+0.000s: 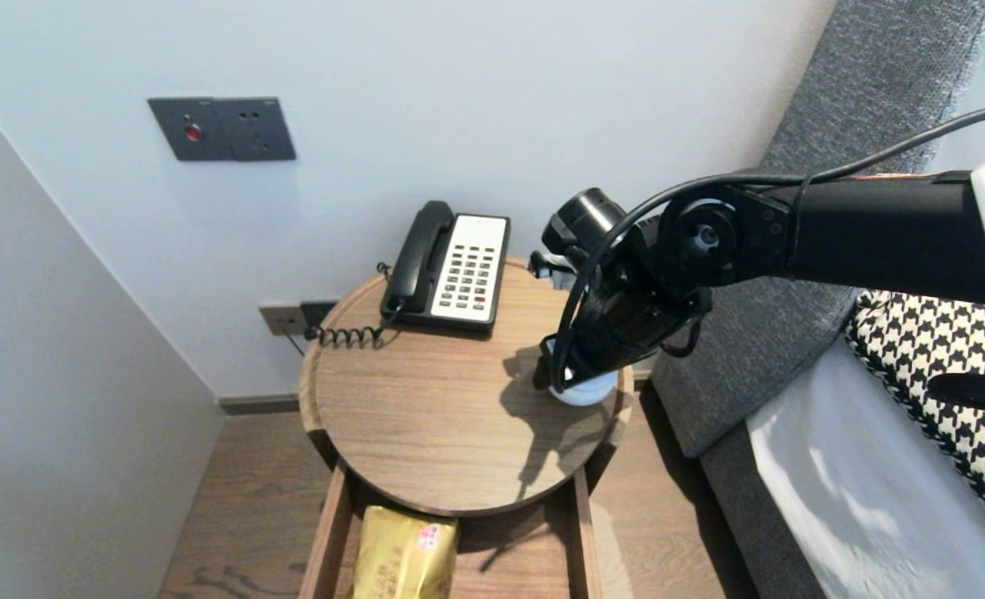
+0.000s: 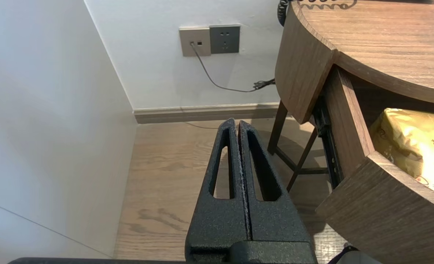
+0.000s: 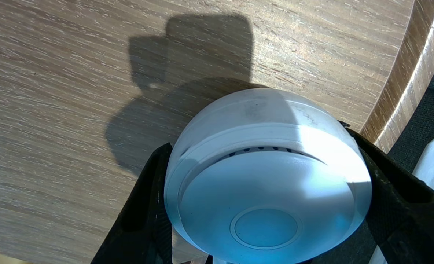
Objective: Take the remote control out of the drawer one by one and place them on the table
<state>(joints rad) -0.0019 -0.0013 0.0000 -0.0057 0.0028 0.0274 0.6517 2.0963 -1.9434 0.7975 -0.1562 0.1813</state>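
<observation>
From the head view, my arm (image 1: 834, 233) hides most of my right gripper (image 3: 257, 143) and all but the rim of the white dome (image 3: 264, 190). Smooth, with a slotted seam and a round inset, it sits on the tabletop (image 3: 74, 91), clamped between my fingers (image 3: 147, 205). My left gripper (image 2: 238, 124) hangs closed, parked low.

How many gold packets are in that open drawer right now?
1. The gold packet lies in the open drawer, at its front. More may be hidden further back under the round tabletop.
</observation>
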